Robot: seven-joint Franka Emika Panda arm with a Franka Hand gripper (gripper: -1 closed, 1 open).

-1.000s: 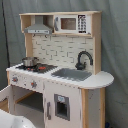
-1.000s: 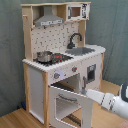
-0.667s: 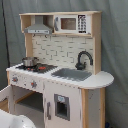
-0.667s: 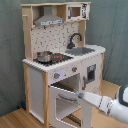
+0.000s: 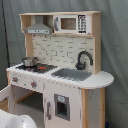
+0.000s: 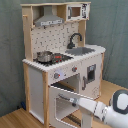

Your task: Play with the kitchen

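Pot (image 6: pixel 44 56) and stovetop (image 6: pixel 56 58) sit at the second exterior view's left on the kitchen (image 6: pixel 62 55), which stands on a wooden floor. Lower right, the open oven door (image 6: pixel 64 102) is met by the gripper (image 6: pixel 71 99); its spread cannot be told. A skewed pull could strain the hinge.

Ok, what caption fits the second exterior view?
White robot arm reaching to the open oven door of a pale-wood-and-white toy kitchen.

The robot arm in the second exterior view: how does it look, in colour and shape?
The arm is white, built of rounded, tube-like segments. A round white cap edged in dark grey sits on the joint at the picture's right edge. Toward the kitchen it narrows to a greyish tip. No cables or markings are discernible.
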